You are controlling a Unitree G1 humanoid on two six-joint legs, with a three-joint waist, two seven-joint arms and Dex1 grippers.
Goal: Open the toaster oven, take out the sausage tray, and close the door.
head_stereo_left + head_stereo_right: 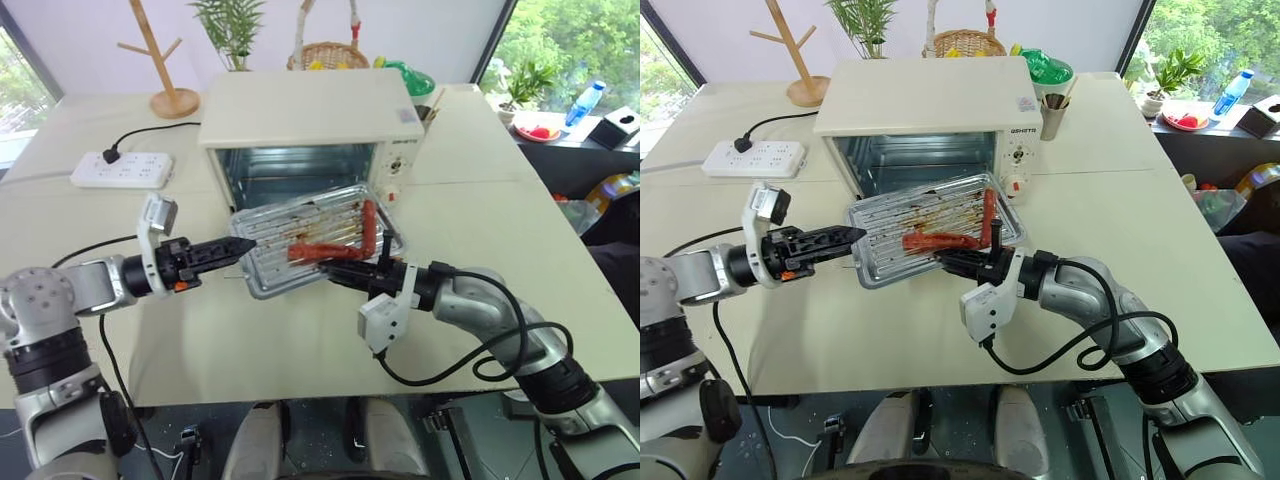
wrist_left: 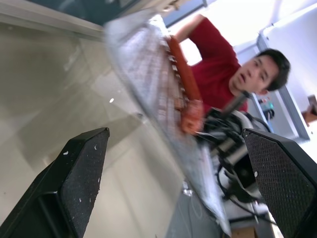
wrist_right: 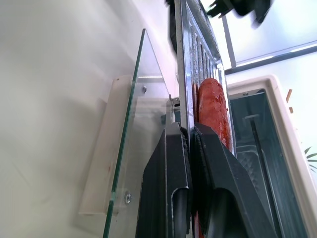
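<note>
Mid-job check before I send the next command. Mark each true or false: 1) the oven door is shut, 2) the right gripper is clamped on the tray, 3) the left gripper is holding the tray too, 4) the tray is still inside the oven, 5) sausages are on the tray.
1) False. The door hangs open in front of the toaster oven.
2) True. The right gripper is shut on the near edge of the sausage tray.
3) False. The left gripper is open beside the tray's left edge.
4) False. The tray is held out in front of the oven cavity, tilted.
5) True. Sausages lie at its right end.
</note>
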